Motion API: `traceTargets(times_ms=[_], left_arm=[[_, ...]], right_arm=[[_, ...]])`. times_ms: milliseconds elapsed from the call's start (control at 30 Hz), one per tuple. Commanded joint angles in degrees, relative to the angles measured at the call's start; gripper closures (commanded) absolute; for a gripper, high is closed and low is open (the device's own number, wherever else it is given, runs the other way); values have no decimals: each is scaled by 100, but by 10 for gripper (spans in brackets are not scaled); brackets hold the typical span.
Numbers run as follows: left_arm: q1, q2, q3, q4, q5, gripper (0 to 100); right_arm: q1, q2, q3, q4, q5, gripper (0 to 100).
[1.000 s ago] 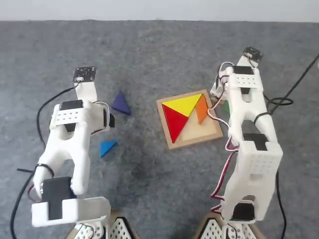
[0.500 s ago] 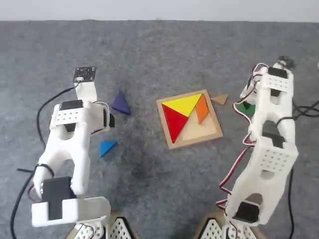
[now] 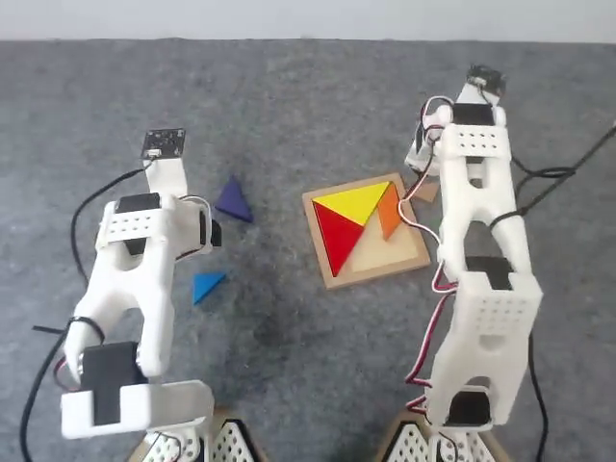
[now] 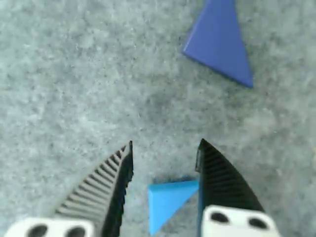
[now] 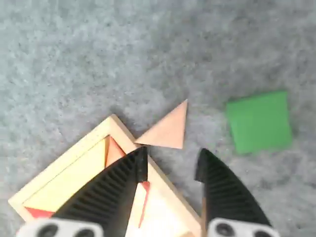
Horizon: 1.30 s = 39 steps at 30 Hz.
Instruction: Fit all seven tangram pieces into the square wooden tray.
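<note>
The square wooden tray (image 3: 390,255) lies at mid-table and holds a yellow triangle (image 3: 356,202), a red triangle (image 3: 335,236) and an orange piece (image 3: 389,210). My right gripper (image 5: 173,152) hangs open over the tray's far right corner (image 5: 66,160). A tan triangle (image 5: 165,131) lies just outside that corner, ahead of the fingertips, and a green square (image 5: 259,121) lies beside it on the cloth. My left gripper (image 4: 166,144) is open above a light blue triangle (image 4: 168,200). A dark blue triangle (image 4: 219,42) lies farther ahead.
Grey cloth covers the whole table. The two blue triangles (image 3: 207,285) (image 3: 234,199) lie well left of the tray. The right arm (image 3: 476,192) stands along the tray's right side and covers the cloth there. Open cloth stretches in front of and behind the tray.
The right arm swung out to the right, away from the tray, then came back left over the tray's far right corner. The green square moved to the right, away from the tray. The left arm and all other pieces stayed put.
</note>
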Motion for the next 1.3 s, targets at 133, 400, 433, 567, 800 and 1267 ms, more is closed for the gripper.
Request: traceTargets(times_ms=[133, 400, 433, 567, 800, 1267], left_arm=[[-9, -343, -13, -79, 26, 792], [-9, -325, -13, -79, 26, 792], [-9, -325, -13, -79, 26, 792], [-9, -325, -13, -79, 26, 792], [-18, -316, -13, -79, 26, 792], [-18, -316, -13, -79, 26, 792]], right_arm=[[-57, 752, -290, -593, -475, 750], [-22, 892, -299, -813, -501, 750], [-22, 910, -299, -822, -492, 750], [-22, 884, -484, -769, -492, 750], [-22, 892, -993, -13, -527, 750], [-75, 919, -1662, -549, -484, 750]])
